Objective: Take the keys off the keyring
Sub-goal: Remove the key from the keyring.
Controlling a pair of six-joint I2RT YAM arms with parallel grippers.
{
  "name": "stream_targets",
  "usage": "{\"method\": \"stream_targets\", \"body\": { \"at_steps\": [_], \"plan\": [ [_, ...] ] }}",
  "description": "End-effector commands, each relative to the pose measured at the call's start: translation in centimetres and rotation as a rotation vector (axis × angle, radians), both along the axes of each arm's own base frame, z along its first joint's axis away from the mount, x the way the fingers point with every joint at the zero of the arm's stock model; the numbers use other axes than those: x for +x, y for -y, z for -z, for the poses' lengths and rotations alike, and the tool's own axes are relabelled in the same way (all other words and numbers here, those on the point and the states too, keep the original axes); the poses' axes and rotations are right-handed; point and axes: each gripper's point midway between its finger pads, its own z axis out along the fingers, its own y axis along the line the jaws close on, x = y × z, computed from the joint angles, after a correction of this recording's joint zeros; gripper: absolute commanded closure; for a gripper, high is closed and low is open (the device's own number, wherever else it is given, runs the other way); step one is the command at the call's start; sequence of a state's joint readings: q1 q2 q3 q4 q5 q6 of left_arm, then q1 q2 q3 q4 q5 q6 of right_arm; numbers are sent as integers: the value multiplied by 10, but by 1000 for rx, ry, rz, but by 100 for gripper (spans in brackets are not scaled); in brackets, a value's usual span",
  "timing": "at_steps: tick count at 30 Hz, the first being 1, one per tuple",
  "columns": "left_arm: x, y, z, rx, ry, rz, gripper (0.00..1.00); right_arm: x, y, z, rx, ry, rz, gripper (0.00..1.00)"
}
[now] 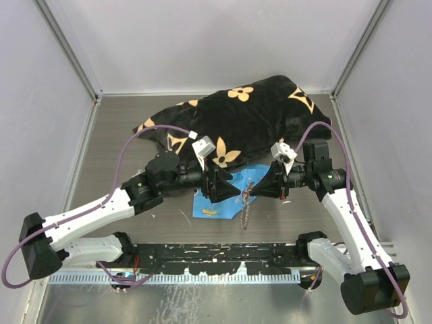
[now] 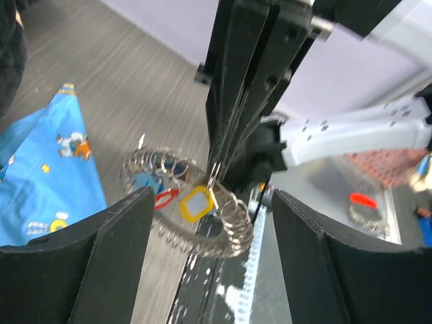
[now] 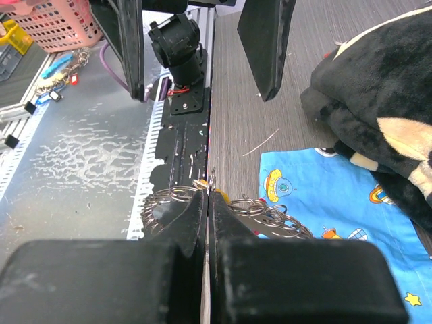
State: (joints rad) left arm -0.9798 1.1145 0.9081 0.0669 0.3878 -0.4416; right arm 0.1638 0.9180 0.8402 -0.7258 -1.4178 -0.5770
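The clenched right hand (image 3: 208,194) is gripping the keyring (image 2: 236,233); its yellow-headed key (image 2: 196,204) is dangling between the released left hand's (image 2: 210,196) fingers (image 2: 115,256).

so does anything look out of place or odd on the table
Nothing looks damaged or spilled. The odd thing is the bulky black plush blanket heaped at the back: its edge lies over the blue cloth, crowding the spot where the right gripper dangles the keyring.

The keyring (image 2: 229,233) is glossy, finely coiled metal; its keys (image 2: 196,204) carry smooth plastic heads. The fingers (image 2: 115,256) of my left claw (image 2: 212,196) are matt black plastic. Counter (image 2: 148,88): matt grey wood-grain. Cloth (image 2: 40,169): printed blue fabric.
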Motion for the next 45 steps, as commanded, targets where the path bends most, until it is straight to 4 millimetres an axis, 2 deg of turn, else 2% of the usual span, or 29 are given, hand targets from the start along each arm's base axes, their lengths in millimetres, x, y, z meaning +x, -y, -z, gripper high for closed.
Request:
{"method": "stream_targets", "body": {
  "at_steps": [1,9,16,24,30,34,39,41,45],
  "plan": [
    [9,4,-45,-239,-25,-70,29,-6,0,-18,71,55,-46,99],
    [8,12,-31,-349,-114,-54,35,-5,2,-17,86,35,-47,99],
    [4,26,-19,-353,-191,4,52,-3,3,-15,87,26,-41,99],
    [2,23,-11,-337,-197,6,54,-1,3,-12,82,20,-33,99],
    [1,26,8,-268,-221,11,57,1,4,-12,83,14,-29,99],
    [-1,29,7,-263,-223,29,58,1,4,-11,83,11,-29,99],
    [-5,31,4,-266,-224,62,66,2,4,-10,82,6,-27,99],
    [-3,35,14,-247,-242,65,69,2,4,-10,82,4,-27,99],
    [-4,36,14,-247,-246,70,76,2,4,-10,82,1,-26,99]
  ]
}}
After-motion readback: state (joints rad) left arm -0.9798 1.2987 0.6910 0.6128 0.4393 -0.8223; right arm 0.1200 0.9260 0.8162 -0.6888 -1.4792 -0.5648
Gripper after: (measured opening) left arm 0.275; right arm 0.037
